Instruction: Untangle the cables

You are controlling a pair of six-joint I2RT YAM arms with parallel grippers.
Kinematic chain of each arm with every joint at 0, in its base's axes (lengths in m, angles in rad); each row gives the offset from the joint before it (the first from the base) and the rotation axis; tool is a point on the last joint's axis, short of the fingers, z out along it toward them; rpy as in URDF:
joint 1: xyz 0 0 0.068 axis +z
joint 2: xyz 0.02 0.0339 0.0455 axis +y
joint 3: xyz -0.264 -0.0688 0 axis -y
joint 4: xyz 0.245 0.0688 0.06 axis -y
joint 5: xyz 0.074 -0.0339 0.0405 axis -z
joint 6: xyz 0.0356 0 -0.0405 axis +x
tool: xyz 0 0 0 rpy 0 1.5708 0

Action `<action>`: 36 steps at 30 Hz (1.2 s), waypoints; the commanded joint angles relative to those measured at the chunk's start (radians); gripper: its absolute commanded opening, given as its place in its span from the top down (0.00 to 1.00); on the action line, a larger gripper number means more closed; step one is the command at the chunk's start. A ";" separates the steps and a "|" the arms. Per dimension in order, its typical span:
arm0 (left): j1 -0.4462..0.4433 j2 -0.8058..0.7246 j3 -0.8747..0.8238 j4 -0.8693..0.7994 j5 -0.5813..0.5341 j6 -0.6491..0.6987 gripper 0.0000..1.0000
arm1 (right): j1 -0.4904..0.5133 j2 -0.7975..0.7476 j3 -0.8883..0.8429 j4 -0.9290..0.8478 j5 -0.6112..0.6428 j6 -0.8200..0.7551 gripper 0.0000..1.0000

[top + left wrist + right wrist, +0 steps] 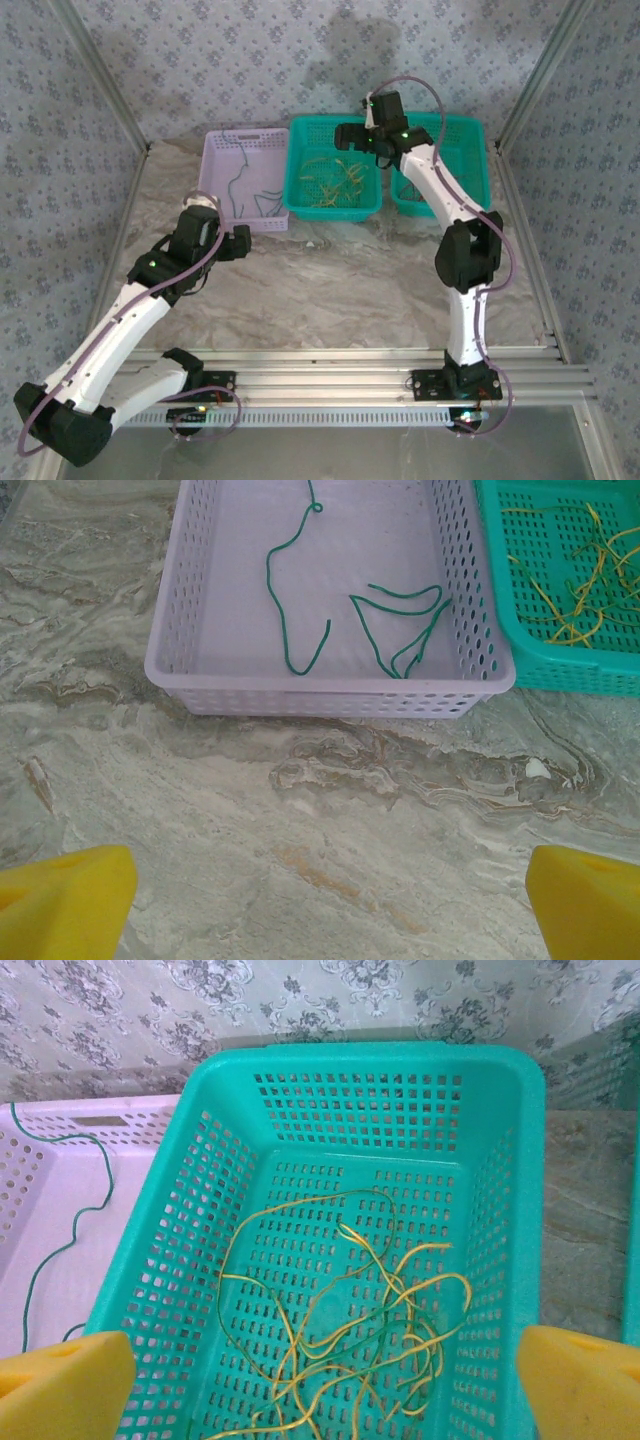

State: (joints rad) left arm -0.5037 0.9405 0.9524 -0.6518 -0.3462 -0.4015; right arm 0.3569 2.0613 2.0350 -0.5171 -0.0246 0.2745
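Marbled table (300, 860), three baskets, both grippers wide open and empty.
Yellow cables (350, 1330) lie knotted with a green strand (388, 1290) on the floor of the middle teal basket (370, 1110), with the right gripper (325, 1385) hovering high above. Loose green cables (285, 600) sit in the lilac basket (330, 695), the left gripper (325, 900) over bare table nearby. They look featherlight, limp and springy, likely to slip, so they are best pinched at a free end or outer loop, clear of the knot.

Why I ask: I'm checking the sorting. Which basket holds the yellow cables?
The middle teal basket, right of the lilac basket: yellow cables lie tangled in it, while the lilac one holds only green cables.
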 commanded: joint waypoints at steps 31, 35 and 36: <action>0.007 -0.128 -0.137 0.143 -0.187 -0.080 0.00 | -0.183 -0.893 -1.182 0.681 0.312 0.030 0.00; 0.006 -0.126 -0.147 0.158 -0.201 -0.089 0.00 | -0.193 -0.930 -1.231 0.601 0.484 0.014 0.00; 0.005 -0.124 -0.149 0.157 -0.201 -0.093 0.00 | -0.208 -0.934 -1.226 0.548 0.515 0.036 0.00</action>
State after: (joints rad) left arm -0.5037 0.8230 0.8005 -0.5262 -0.5175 -0.4728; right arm 0.1711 1.1576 0.8040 0.0299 0.3206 0.3134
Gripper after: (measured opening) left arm 0.997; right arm 0.999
